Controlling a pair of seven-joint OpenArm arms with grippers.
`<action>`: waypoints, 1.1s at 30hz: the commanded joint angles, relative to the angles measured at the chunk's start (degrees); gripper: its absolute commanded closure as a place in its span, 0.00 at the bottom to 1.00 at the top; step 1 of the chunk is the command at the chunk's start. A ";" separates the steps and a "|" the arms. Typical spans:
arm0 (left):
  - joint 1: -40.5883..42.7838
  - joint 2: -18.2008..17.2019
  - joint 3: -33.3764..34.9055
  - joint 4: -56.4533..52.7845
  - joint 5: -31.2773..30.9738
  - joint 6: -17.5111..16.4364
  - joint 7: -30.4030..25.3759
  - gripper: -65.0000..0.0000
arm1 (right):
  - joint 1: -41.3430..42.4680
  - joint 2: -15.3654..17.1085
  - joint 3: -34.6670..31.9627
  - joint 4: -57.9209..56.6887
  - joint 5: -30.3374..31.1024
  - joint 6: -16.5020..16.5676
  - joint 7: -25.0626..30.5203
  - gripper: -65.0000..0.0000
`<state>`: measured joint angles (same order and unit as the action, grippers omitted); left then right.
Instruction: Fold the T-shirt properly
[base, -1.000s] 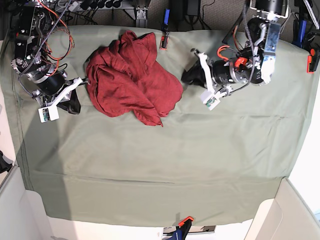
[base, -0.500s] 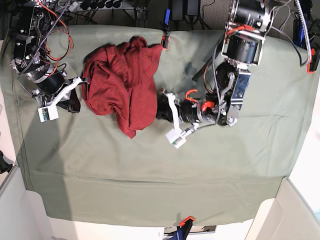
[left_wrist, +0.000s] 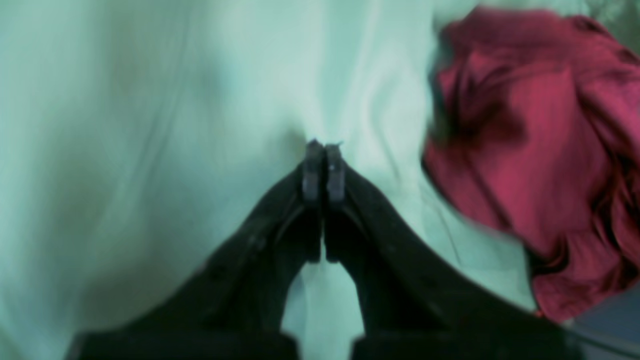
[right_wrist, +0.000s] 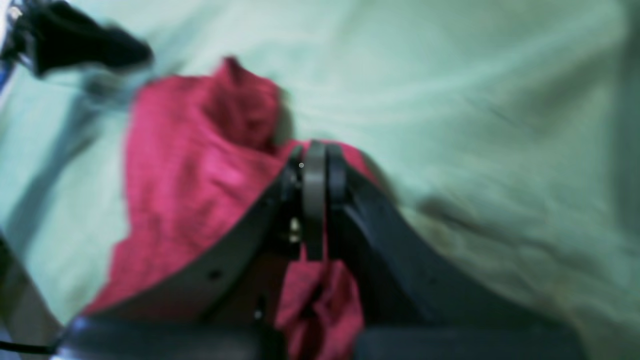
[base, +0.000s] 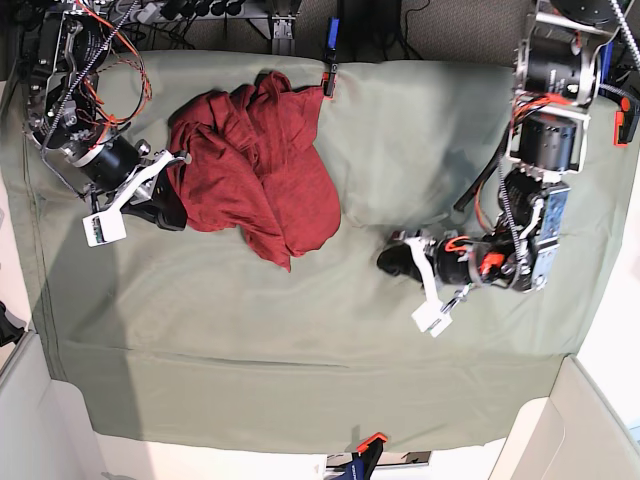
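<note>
Table under a sage-green cloth (base: 300, 340) — wrinkled, overhanging the near edge. Clamps pin it: orange one (base: 371, 441) at the near edge, another (base: 327, 82) at the far edge (blue piece just behind it). Dark cables (base: 200, 10) behind the table. White panels (base: 40, 420) at both near corners. Light is even, soft shadows.

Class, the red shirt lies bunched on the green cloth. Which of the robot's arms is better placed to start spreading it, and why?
Probably the right. The right gripper is shut at the edge of the T-shirt, red fabric below its fingers. The left gripper is shut over bare green cloth, apart from the shirt.
</note>
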<state>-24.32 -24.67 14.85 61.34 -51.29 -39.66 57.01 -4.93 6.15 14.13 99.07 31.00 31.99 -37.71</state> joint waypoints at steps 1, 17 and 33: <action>-0.92 -1.29 -0.70 1.84 -1.92 -0.34 0.33 1.00 | 0.76 0.04 0.09 1.79 2.08 0.87 0.92 1.00; 16.13 -7.69 -12.63 20.15 -6.36 -0.34 2.56 1.00 | 1.42 -1.25 -14.23 1.73 -16.94 -4.66 4.50 0.49; 20.81 -7.72 -13.81 20.15 -6.36 -0.34 2.64 1.00 | 1.27 -1.46 -12.94 1.75 -9.88 -2.54 0.96 1.00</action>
<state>-2.55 -31.44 1.52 80.58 -56.45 -39.64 60.45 -4.29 4.75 1.21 99.94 20.36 29.06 -37.89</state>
